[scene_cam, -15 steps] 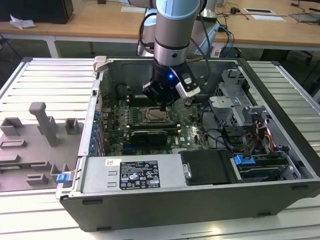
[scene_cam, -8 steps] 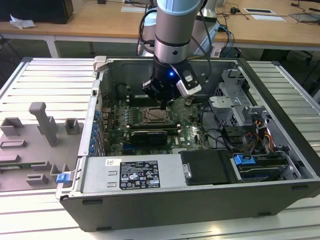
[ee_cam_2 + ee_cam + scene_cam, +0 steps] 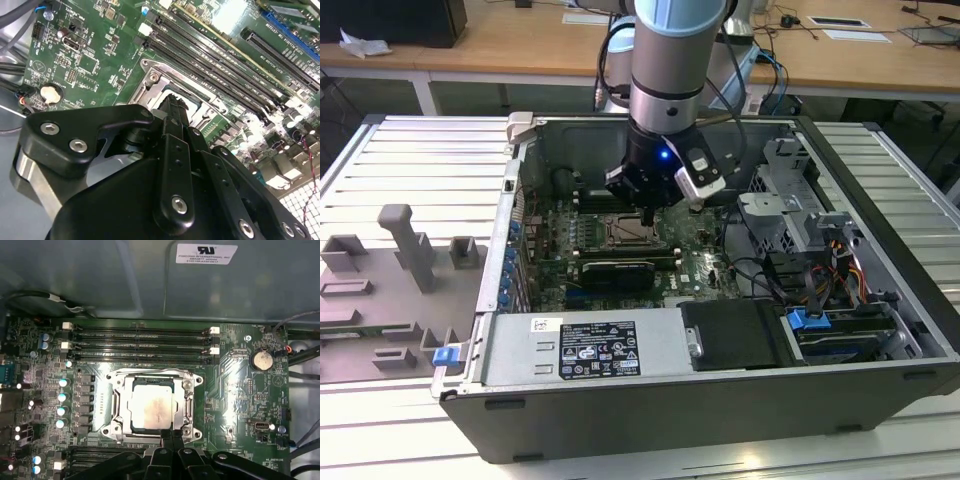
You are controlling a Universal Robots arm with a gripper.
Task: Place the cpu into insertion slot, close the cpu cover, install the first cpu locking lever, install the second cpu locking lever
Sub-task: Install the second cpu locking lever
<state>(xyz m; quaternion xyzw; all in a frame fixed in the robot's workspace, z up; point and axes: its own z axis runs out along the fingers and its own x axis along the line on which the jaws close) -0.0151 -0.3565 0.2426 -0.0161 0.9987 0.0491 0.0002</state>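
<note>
A robot arm reaches straight down into an open computer case (image 3: pixel 880 390), its gripper (image 3: pixel 172 437) poised at the near edge of the insertion slot (image 3: pixel 116 390), fingertips pressed together on nothing. The cpu (image 3: pixel 151 407) already lies flat inside the slot, with the cpu cover (image 3: pixel 187 402) apparently down around it, framing the pale chip. Judging from this, a locking-lever step is in hand; it calls for a fine push at the slot's edge.
</note>
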